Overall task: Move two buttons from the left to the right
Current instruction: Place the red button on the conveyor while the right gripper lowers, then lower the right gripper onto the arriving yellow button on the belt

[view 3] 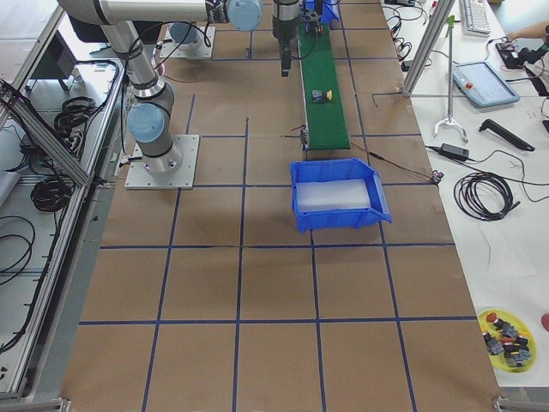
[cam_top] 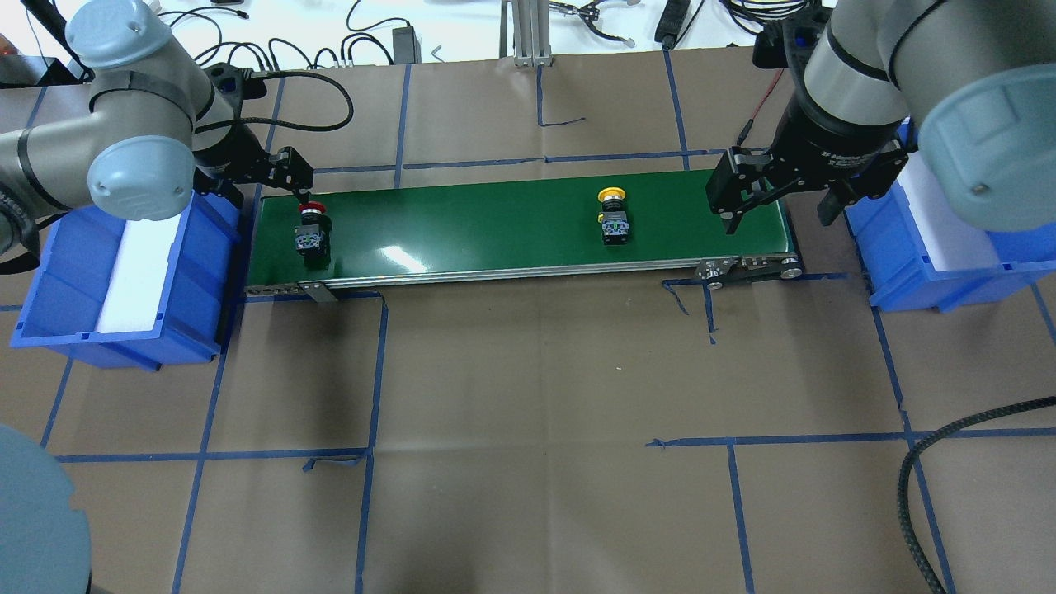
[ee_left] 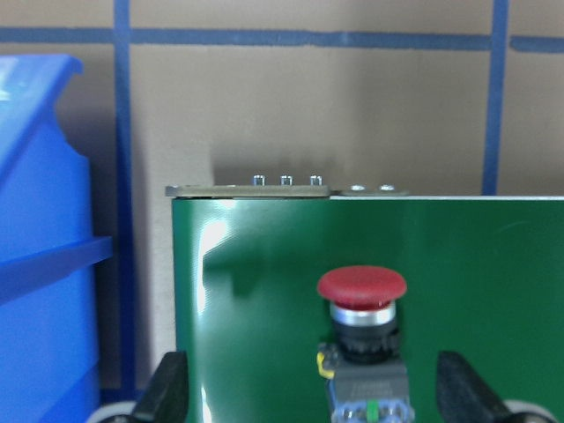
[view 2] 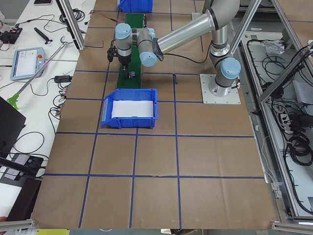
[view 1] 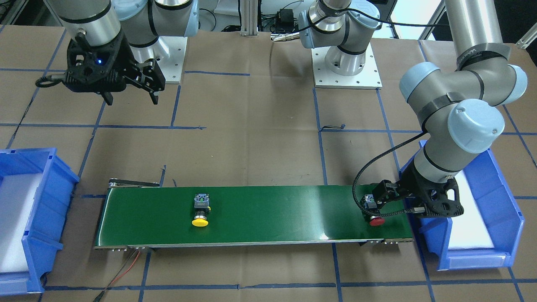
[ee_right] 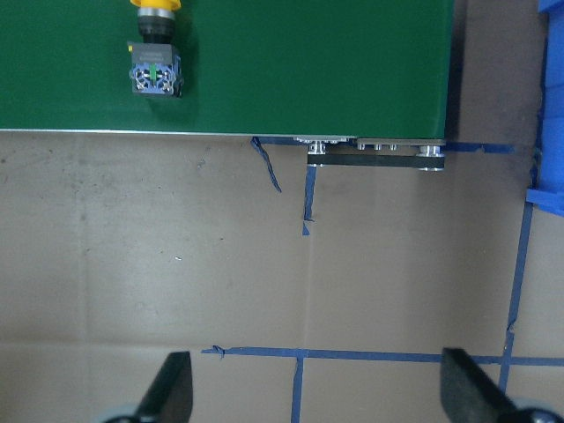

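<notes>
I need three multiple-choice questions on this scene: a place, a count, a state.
1. Where is the yellow button? A in a bin; B on the brown paper; C on the green belt.
2. How many blue bins are on the table? A one; B two; C three.
3. The left end effector is: A open above the red button; B shut on the yellow button; C out of view.
Answers: C, it lies on the belt; B, one at each belt end; A, fingers apart above the red cap.
</notes>
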Controlling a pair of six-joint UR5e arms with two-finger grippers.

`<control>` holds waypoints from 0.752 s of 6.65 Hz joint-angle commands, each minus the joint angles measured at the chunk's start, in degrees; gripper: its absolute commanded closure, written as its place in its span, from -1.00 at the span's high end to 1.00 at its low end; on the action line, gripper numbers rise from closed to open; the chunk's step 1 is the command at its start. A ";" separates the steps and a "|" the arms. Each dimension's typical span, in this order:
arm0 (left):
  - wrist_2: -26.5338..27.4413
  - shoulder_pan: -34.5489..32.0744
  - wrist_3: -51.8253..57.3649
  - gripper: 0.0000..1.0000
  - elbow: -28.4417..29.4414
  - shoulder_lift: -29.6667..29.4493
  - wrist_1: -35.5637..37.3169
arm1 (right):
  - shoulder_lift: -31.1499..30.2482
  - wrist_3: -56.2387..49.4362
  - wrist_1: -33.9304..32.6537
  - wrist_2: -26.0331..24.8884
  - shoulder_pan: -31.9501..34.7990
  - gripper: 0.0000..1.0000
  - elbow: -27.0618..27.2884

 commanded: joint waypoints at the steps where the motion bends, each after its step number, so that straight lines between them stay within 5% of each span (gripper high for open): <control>1: -0.18 -0.41 -0.15 1.00 0.29 6.04 -7.91 | 4.14 0.10 -4.58 0.09 0.13 1.00 -0.15; 5: -0.09 -7.96 -10.41 1.00 8.35 10.54 -24.77 | 8.71 1.77 -8.37 1.67 -0.83 1.00 -0.16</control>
